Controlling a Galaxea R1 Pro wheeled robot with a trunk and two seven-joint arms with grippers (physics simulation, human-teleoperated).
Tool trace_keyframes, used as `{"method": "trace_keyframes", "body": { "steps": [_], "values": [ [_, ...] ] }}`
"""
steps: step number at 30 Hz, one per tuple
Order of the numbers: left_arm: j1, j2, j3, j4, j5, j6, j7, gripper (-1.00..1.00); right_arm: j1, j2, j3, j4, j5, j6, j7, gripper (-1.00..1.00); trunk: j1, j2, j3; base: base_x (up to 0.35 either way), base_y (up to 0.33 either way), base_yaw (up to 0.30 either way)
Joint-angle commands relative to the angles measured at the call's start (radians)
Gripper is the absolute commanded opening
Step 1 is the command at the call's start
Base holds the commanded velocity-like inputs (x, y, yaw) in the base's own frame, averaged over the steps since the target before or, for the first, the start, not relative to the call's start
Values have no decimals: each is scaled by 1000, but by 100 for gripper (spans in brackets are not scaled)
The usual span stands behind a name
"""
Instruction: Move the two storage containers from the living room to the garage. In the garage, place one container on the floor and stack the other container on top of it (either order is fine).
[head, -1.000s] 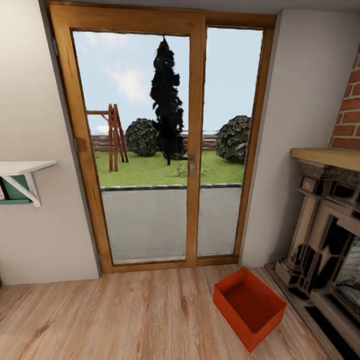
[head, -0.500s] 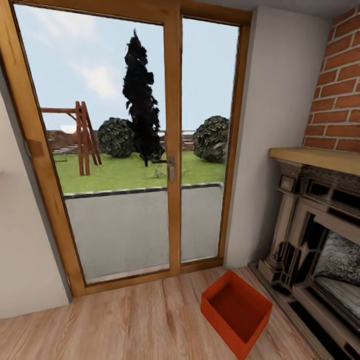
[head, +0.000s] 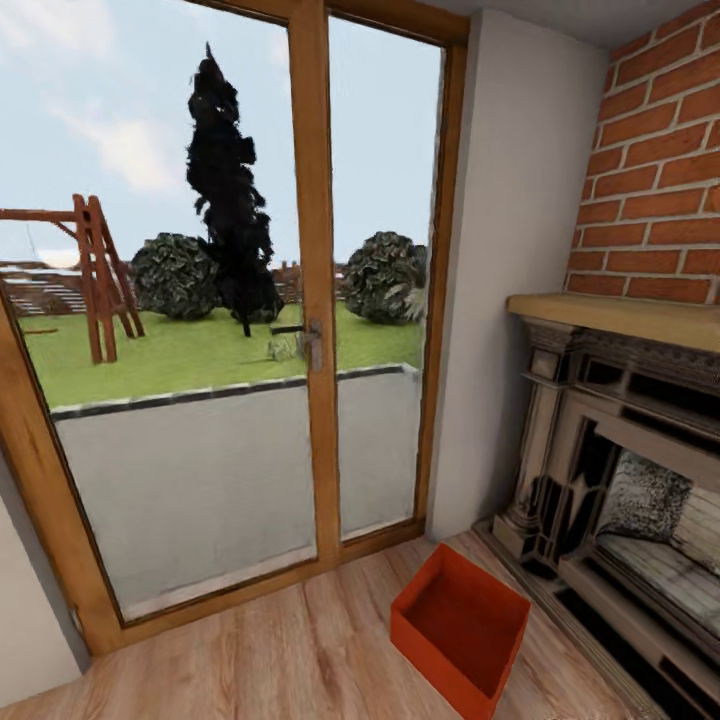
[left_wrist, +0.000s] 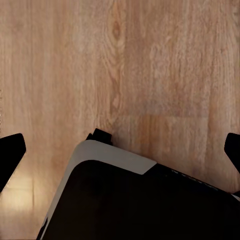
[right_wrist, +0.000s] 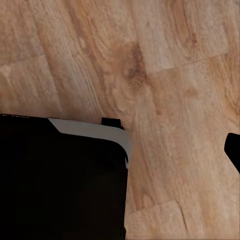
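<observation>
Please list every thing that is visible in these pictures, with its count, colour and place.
storage container: one, orange-red, empty, on the wood floor between door and fireplace.
glass door: one, wood-framed, ahead, shut.
fireplace: one, dark ornate, at right.
brick chimney: one, red, above the mantel.
wood floor: light planks.
swing frame: one, brown, outside.
robot base: black with a pale edge, below both wrists.
left claw: black tips, wide apart.
right claw: one dark tip visible.

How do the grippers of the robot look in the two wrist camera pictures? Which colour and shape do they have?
Little shows. The left gripper has two black fingertips with blunt, angled ends, at opposite edges of the picture. Of the right gripper, one black fingertip shows at the picture's edge. Below each camera lies the robot's base, black with a pale grey rounded rim. No cables or markings are visible.
</observation>
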Motion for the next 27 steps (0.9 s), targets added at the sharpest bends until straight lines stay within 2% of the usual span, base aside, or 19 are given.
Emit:
{"method": "trace_keyframes", "body": {
  "steps": [1, 27],
  "values": [
    [0, 0, 5, 0, 0, -2, 1, 100, -1, 1, 8, 3, -8, -5, -2, 100, 1, -1, -2, 197, 319, -297],
    [0, 0, 5, 0, -2, 1, 0, 100, -1, -1, 5, 3, -10, -6, -2, 100, 1, -1, -2, 195, 320, -297]
  ]
}}
